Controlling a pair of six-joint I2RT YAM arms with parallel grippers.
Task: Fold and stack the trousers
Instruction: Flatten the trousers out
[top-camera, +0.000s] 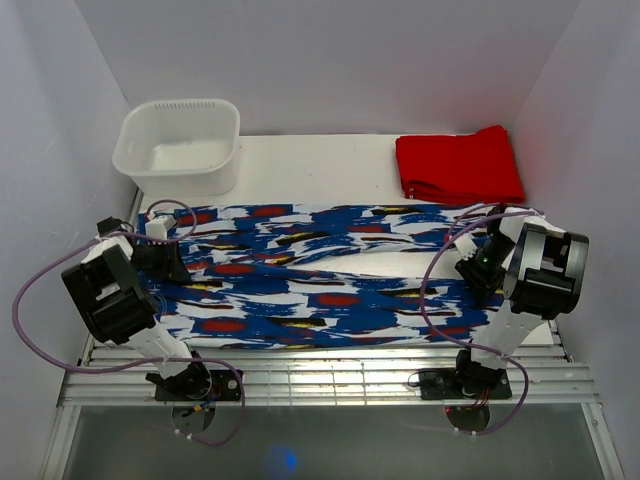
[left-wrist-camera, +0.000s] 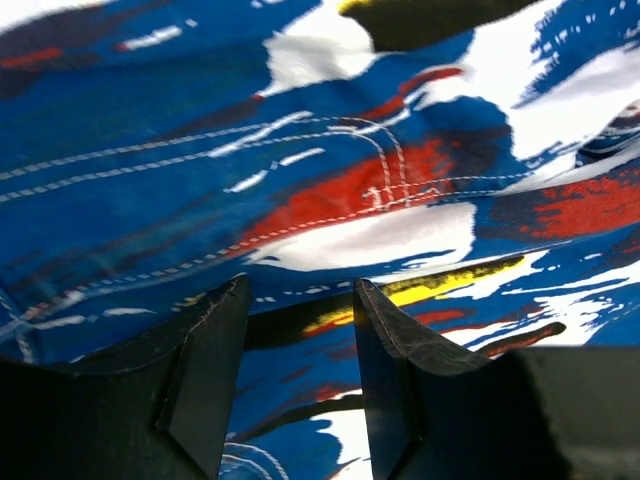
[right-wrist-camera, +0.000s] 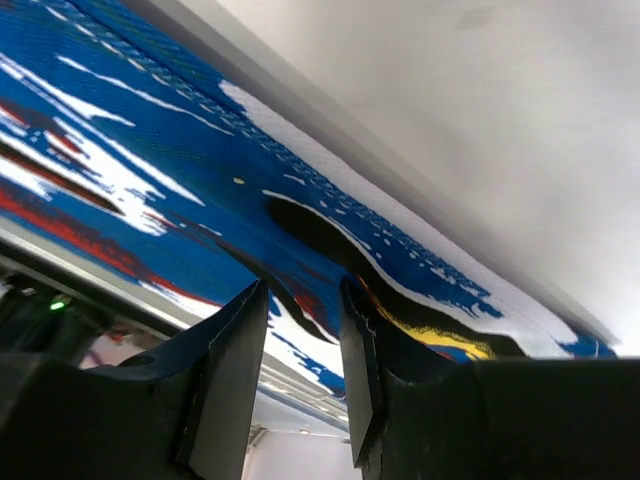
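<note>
As viewed from the near edge outward, noted a slatted rail (top-camera: 330, 372) along the front of the white table (top-camera: 320, 160), with both arm bases bolted onto it.

Just beyond the rail, found the trousers (top-camera: 330, 285) spread lengthwise across the table from left to right, near long edge reaching the slats. Print logged as blue and white with red blots and black and yellow streaks. Not lying quite smooth: one long wrinkle through the middle.

At the left end of the cloth, found the left gripper (left-wrist-camera: 300, 288) tipped down onto the fabric. Jaws parted to a middling gap, fingertips (left-wrist-camera: 232, 300) at the cloth beside curved white stitching. Nothing seen pinched between them.

At the right end, found the right gripper (right-wrist-camera: 303, 288) low over the trouser edge. Jaws standing narrow, with the stitched hem running past the tips and blue and white print with a dark streak showing in the gap. Cannot tell whether any cloth is actually clamped.

Farther back on the left, noted a white plastic tub (top-camera: 175, 178) close behind the trousers' left end. Farther back on the right, noted a red folded garment (top-camera: 460, 168) just behind their far edge.
</note>
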